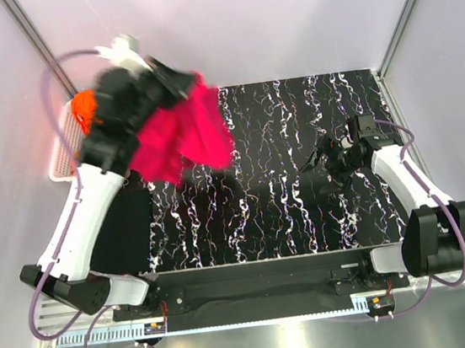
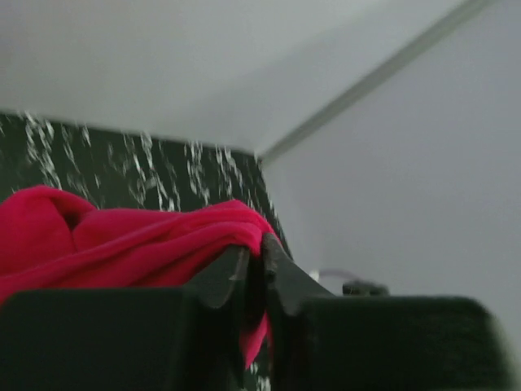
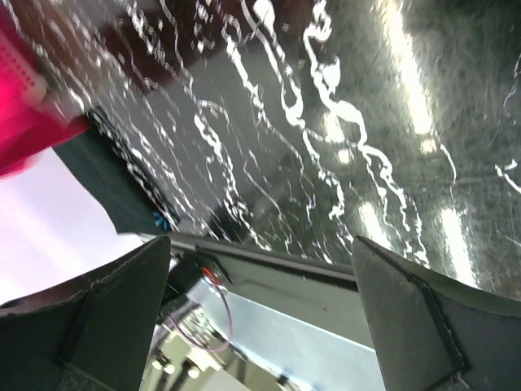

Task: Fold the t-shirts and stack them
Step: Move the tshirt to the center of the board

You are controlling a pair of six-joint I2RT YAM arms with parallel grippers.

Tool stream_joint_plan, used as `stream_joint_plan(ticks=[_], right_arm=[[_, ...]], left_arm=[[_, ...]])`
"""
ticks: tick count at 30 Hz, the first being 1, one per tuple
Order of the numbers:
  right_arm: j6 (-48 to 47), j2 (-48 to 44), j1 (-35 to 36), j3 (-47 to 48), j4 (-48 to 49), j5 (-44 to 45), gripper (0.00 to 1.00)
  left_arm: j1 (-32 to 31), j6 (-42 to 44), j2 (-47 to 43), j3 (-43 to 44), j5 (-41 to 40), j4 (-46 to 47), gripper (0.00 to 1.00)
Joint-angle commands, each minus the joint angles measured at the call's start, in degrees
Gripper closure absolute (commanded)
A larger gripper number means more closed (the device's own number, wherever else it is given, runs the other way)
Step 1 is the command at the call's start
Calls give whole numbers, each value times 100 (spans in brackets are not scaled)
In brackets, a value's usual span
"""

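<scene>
Magenta t-shirt (image 1: 186, 137), bunched, hanging above the far-left corner of the black veined mat (image 1: 293, 115). Its long axis runs from the grip down toward the mat; collar and hem cannot be told apart. Left gripper (image 2: 255, 248): jaws narrow, pinching a fold of the shirt. Right gripper (image 3: 260, 248): jaws wide, nothing between them, over the mat's right side. Orange t-shirt (image 1: 83, 107): left of the mat, in the white basket (image 1: 59, 161).

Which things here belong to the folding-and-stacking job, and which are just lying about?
Job in hand: pink t-shirt; orange t-shirt; black folded t-shirt.
Lying about: white basket; veined table mat.
</scene>
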Motion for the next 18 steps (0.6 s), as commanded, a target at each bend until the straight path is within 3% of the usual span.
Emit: stream_joint_plan(ticks=[1,2,3,7,13,18], right_arm=[[-510,-564,40,33,-365,-335,0],[-571,-765,31,-37,-400,-361,0],[-703,-837,40,-64,-427,-405,0],[-1072,-1171,48,-195,-541,-493,0],[-1284,-996,645,-354,-226,-739,4],[-1240,-171,1278,-556,171,-520,2]], left_arm=[[-867,220,-221,-1009,-222,-350,76],[-1060,237,-290,-1273,-309,-439,39],[-1331,272,-274,-1649,-380,-588,24],[-1659,632,-317,-2135,-704,-1921,21],[-1572,607,-1345,-3479,-978,-2110,32],[-538,554,-961,-4429,64,-1960,16]])
